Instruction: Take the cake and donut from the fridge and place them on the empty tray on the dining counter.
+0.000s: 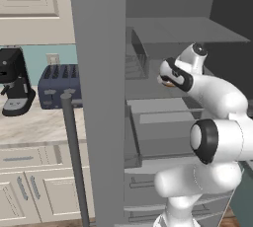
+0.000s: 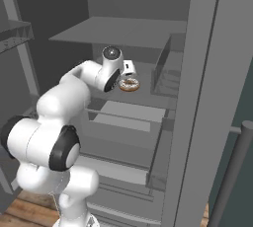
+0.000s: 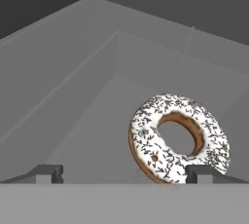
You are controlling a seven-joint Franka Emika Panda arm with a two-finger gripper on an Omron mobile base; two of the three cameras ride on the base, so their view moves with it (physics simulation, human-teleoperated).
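Tan-brown ring donut with white sprinkled icing [image 3: 177, 138] lying flat on a grey shelf [image 2: 143, 90] inside the open grey steel fridge [image 1: 99, 97]. Just beside the two-finger gripper [image 3: 124, 173], jaws spread wide, grasping nothing.

White arm [image 2: 64, 122] folded at elbow, reaching forward; end effector [image 3: 124, 173] wide apart, holding nothing.

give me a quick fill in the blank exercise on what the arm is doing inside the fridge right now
1. The gripper reaches into the open ____.
2. Its fingers stand ____, holding nothing.
3. The donut has white icing with dark ____.
4. On the counter left of the fridge door, a coffee machine stands beside a dark blue ____.

Missing words: fridge; open; sprinkles; toaster
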